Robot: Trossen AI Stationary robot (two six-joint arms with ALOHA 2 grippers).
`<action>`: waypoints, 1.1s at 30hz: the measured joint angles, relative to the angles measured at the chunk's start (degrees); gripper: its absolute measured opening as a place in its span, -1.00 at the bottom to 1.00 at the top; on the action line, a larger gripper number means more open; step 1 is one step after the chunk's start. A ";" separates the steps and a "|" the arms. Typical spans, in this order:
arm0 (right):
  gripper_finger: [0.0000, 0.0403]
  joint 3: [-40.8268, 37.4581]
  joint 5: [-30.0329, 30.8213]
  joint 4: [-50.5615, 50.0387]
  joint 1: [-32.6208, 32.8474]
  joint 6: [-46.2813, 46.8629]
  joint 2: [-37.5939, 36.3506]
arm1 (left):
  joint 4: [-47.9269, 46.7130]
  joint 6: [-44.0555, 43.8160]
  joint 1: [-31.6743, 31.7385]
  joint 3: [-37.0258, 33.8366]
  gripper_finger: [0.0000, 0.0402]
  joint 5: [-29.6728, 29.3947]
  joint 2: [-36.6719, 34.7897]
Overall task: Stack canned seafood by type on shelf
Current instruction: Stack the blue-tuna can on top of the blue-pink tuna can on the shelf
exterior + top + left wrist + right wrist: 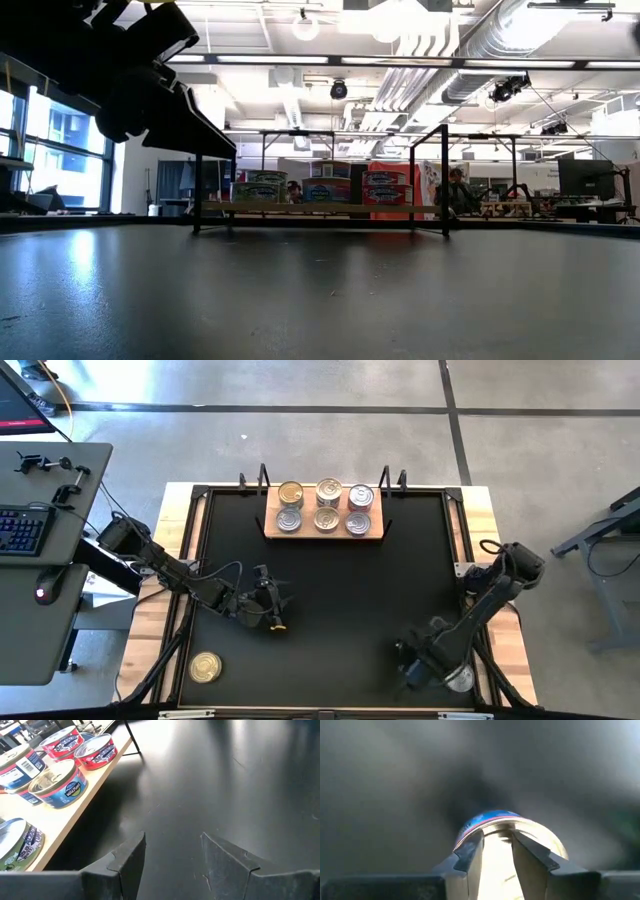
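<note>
Right gripper (497, 852) at the table's five o'clock corner is open over a blue-labelled tin (512, 832), while the left gripper (172, 857) hangs spread and empty.

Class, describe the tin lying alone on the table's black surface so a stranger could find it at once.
Start at the black table in the high view and go to its corner on the left arm's side, away from the shelf. On the black surface there lies one gold-lidded tin, alone, while six others sit together on the shelf.
</note>
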 joint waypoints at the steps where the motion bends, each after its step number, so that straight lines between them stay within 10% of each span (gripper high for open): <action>1: -0.50 0.03 2.15 2.32 -0.65 -2.38 0.00 | 0.00 0.00 0.00 0.02 -0.07 0.00 0.00; 8: -0.50 2.19 18.25 14.20 -3.81 -20.76 0.22 | -0.04 0.00 0.00 0.02 -0.07 1.31 0.00; 23: -0.50 2.20 6.50 9.17 -1.46 -19.49 0.22 | -0.04 -0.55 0.00 0.02 -0.07 1.33 0.00; 33: -0.50 -5.01 13.98 16.73 -2.38 -17.47 -0.29 | 0.00 -0.55 -0.02 0.02 -0.07 1.33 0.00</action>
